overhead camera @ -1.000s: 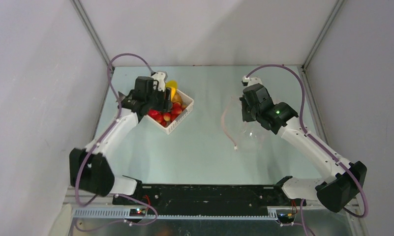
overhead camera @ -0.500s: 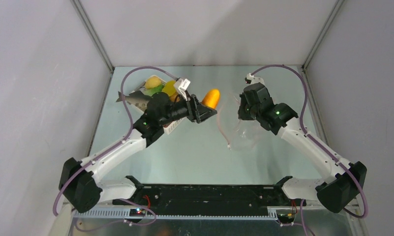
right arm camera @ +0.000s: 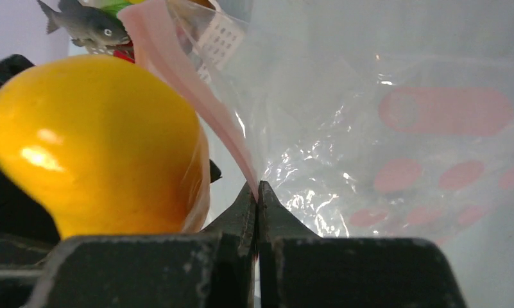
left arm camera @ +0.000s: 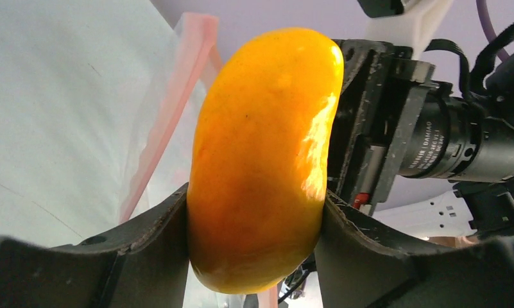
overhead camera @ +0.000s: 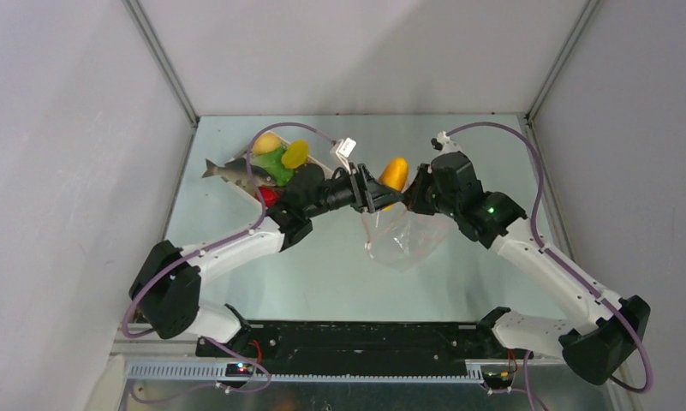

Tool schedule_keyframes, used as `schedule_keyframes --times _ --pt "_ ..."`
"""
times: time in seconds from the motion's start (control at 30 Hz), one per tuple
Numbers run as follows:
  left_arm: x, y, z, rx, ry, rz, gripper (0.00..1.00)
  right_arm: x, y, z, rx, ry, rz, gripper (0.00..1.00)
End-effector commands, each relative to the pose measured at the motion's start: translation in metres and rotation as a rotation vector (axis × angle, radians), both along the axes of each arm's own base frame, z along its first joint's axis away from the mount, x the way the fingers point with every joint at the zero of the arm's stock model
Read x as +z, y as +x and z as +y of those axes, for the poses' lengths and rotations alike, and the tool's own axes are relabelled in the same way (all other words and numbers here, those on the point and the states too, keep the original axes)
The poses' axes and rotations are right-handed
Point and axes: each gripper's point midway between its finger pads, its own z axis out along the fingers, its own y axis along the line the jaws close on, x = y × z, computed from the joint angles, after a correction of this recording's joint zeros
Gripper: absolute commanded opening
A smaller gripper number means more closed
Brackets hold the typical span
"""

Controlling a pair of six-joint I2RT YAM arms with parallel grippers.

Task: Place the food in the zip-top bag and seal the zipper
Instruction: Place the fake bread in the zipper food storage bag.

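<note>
orange toy fruit (left arm camera: pixel 260 160) clamped between left gripper (overhead camera: pixel 380 193) fingers, held over mid-table, just beside zip-top bag (overhead camera: pixel 405 241). right gripper (right arm camera: pixel 257 200) pinched tight on pink zipper (right arm camera: pixel 171 64) edge, bag drooping below. remaining yellow, green, red food (overhead camera: pixel 279 160) far-left, beside 1 grey toy fish (overhead camera: pixel 226 171).

Left tool (left arm camera: pixel 254 221) clamps food (left arm camera: pixel 260 147); right tool (right arm camera: pixel 257 199) pinches zip-top bag (right arm camera: pixel 402 160)

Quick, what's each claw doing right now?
Left gripper: closed on the orange toy fruit.
Right gripper: closed on the clear bag by its pink strip.
</note>
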Motion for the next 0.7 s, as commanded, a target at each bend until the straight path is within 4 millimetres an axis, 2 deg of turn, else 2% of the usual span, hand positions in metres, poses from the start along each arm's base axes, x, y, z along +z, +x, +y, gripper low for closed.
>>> schedule_keyframes --times 0.0,0.2,0.47,0.53,0.63,0.67 --pt "0.019 0.01 0.001 0.086 -0.003 -0.045 0.23 0.027 -0.002 0.008 -0.003 0.126 -0.051 0.0" --pt "-0.023 0.013 0.02 0.17 0.208 -0.004 0.23 0.037 -0.004 0.008 0.006 0.159 -0.089 0.0" --pt "-0.036 0.007 0.022 0.132 0.288 0.012 0.3 0.047 -0.008 0.013 0.039 0.196 -0.124 0.0" --pt "-0.035 0.006 0.02 0.116 0.29 0.004 0.38 0.047 -0.008 0.013 0.042 0.194 -0.128 0.0" --pt "-0.031 0.005 0.017 0.091 0.286 -0.007 0.61 0.044 -0.008 0.014 0.044 0.19 -0.126 0.0" --pt "-0.031 0.004 0.016 0.084 0.289 -0.008 0.65 0.043 -0.008 0.014 0.045 0.189 -0.123 0.0"
